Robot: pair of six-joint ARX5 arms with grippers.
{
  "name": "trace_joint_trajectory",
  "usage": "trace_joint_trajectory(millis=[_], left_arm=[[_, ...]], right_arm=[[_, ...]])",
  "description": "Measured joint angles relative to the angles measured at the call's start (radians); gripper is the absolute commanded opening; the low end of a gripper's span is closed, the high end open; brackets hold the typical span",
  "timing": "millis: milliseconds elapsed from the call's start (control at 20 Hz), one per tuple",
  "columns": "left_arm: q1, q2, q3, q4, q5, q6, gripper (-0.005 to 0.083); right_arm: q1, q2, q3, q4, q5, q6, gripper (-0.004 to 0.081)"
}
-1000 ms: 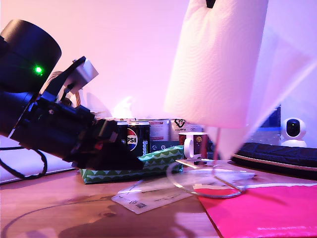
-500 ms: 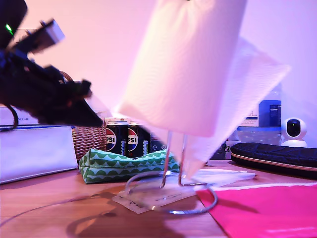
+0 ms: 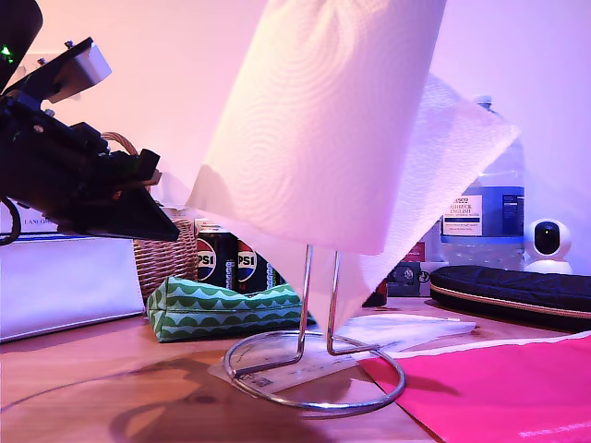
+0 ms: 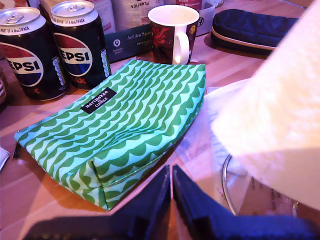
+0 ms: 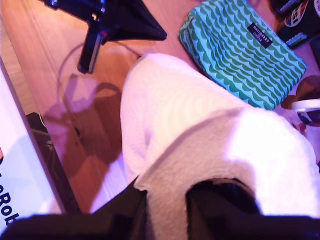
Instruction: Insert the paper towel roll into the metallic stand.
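Exterior view: my second gripper (image 5: 167,200), clamped on the paper towel roll (image 3: 323,120), holds it tilted above the metallic stand's base; the rods run up into its lower end, core hidden. My first gripper (image 4: 171,192), pressed closed and empty, hangs aside.

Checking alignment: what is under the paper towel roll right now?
The metallic stand: its two upright rods rise beneath the tilted paper towel roll, ring base hanging above the table. The rod tops are hidden inside the roll.

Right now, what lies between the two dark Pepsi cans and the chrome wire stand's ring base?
The green wave-patterned fabric pouch lies between the cans and the ring base, in the exterior view.
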Motion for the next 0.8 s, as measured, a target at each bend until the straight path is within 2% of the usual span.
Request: trace_joint_trajectory(millis=[250,650,800], left_arm=[[0.000,0.000,0.000,-0.007,0.018,0.000,-0.0024],[0.000,0.000,0.000,-0.023,0.019,0.000,-0.0024],[0.000,0.000,0.000,-0.040,0.019,0.000,-0.0024]], right_arm=[[0.050,0.001,0.000,0.000,0.000,0.000,0.0002],[0.049,0.066,0.000,0.012,0.000,0.015,0.0003],[0.055,0.074,0.000,0.011,0.003,0.026,0.0061]])
